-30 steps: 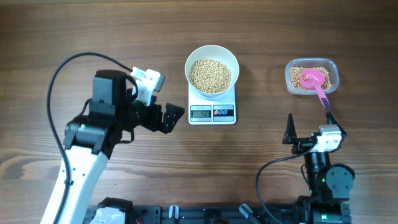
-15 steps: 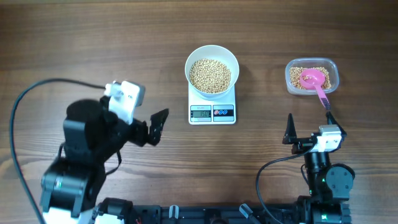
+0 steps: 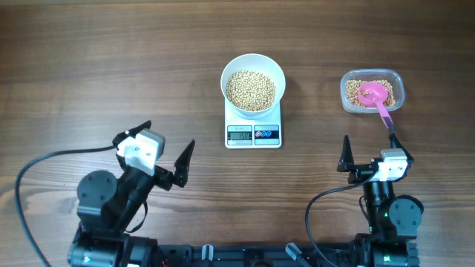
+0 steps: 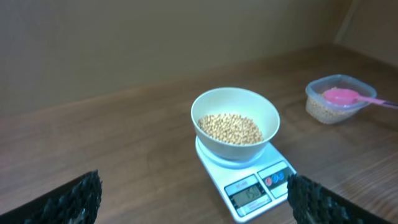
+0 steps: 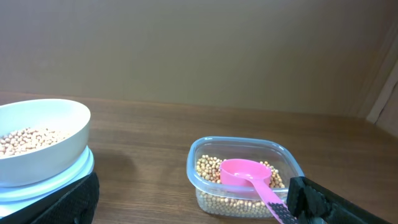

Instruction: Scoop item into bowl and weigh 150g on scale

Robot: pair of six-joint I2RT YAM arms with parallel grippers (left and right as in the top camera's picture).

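The white bowl [image 3: 253, 70] stands on the white scale [image 3: 253, 135] at the table's middle and holds a heap of tan beans [image 3: 251, 89]. The scale's display digits read about 150. My left gripper [image 3: 170, 132] hovers open near the front left, apart from the scale, with nothing between its fingers. In the left wrist view the bowl [image 4: 235, 112] and scale [image 4: 252, 186] lie ahead, framed by the open left gripper [image 4: 194, 180]. My right gripper [image 3: 369, 138] is open and empty, just short of the scoop's handle; the right wrist view shows the bowl [image 5: 37, 124] at left.
A clear plastic tub [image 3: 372, 90] at the back right holds more beans and a pink scoop [image 3: 373, 93], its handle pointing toward my right gripper. The tub [image 5: 245, 180] and scoop [image 5: 245, 172] sit between the right fingers' line of sight. Bare wood surrounds everything.
My left arm has pulled back from beside the scale toward the front left edge, its gripper staying open. The right arm, bowl, scale and tub have not moved.
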